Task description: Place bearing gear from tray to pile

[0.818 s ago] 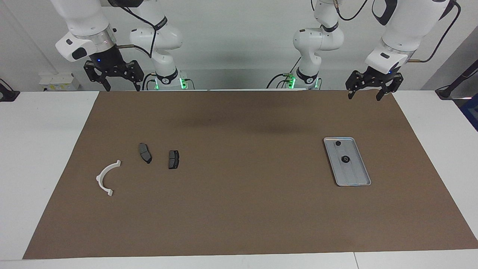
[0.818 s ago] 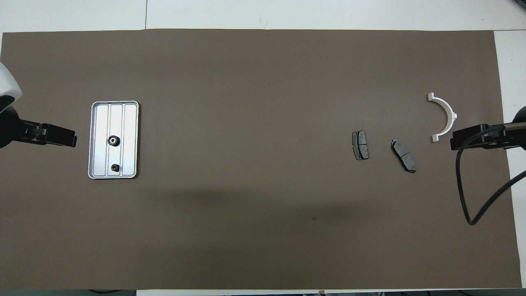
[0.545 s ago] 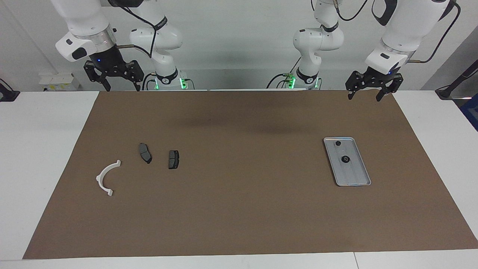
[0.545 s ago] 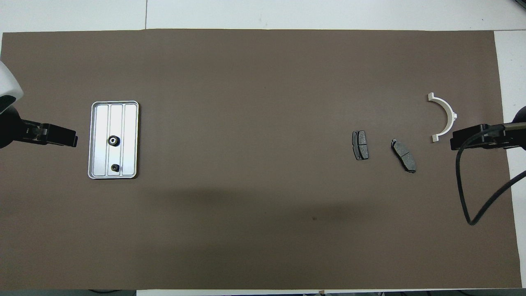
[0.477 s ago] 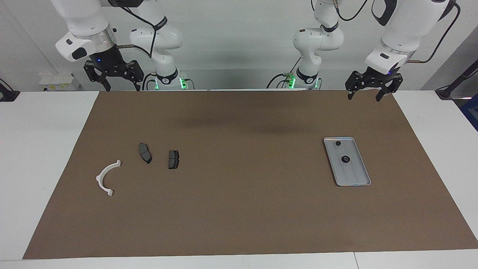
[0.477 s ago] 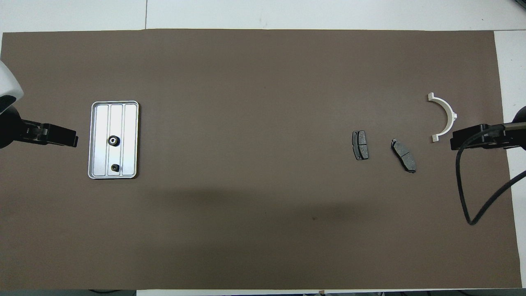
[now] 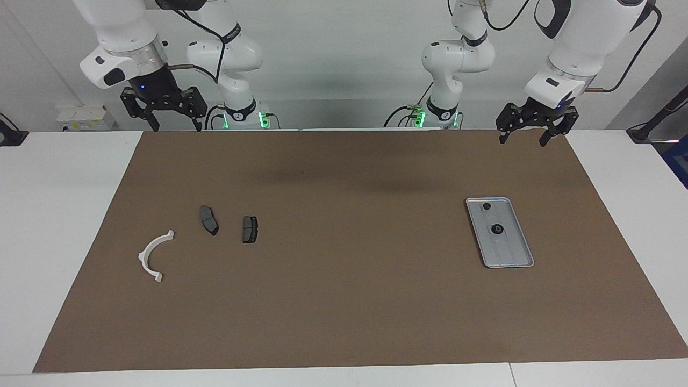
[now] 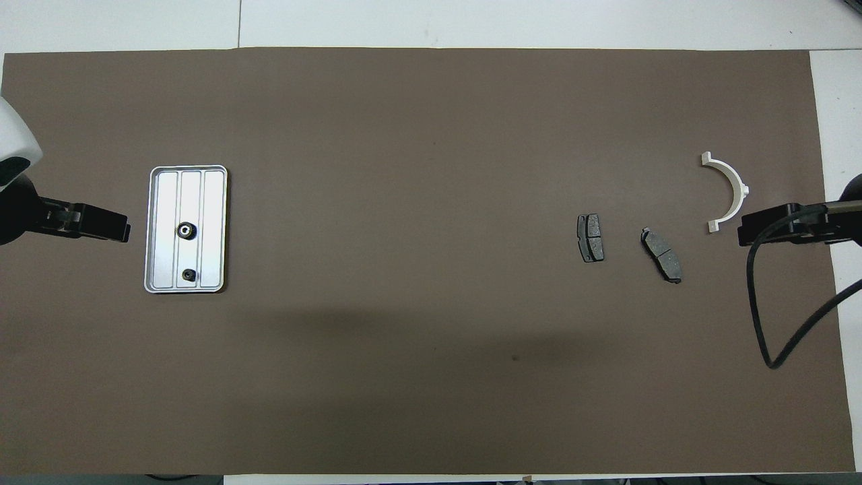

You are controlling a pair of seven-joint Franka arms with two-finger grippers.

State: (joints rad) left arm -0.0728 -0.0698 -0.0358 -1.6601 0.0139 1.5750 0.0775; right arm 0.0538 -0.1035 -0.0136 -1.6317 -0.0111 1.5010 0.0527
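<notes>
**Bearing gear on tray, both grippers raised and spread**

Facing view: Bearing gear [image 7: 496, 229] lies near the middle of the tray [image 7: 515, 259], below and well apart from the left gripper [image 7: 524, 141]. A smaller dark part [image 7: 486, 206] sits on the same tray, at the end closer to that gripper. The left gripper hangs in the air over the brown mat [image 7: 349, 301] at its robot-side edge, fingers spread and holding nothing. The right gripper [image 7: 171, 127] hangs over the mat's robot-side edge at the right arm's end, fingers likewise spread and empty. The pile lies well below it on the mat: a white arc [image 7: 153, 256] and two dark pads [image 7: 208, 220] [image 7: 249, 229], all apart from one another.

Overhead view: The bearing gear [image 8: 185, 231] rests on the tray's [image 8: 214, 182] centre strip, just beside the left gripper's [image 8: 101, 225] tip as seen from above. The small part [image 8: 189, 274] lies nearer the robots. The right gripper [image 8: 774, 227] overlaps the mat beside the white arc [image 8: 731, 188]; the pads [image 8: 590, 237] [image 8: 662, 254] lie near it, toward the tray.
</notes>
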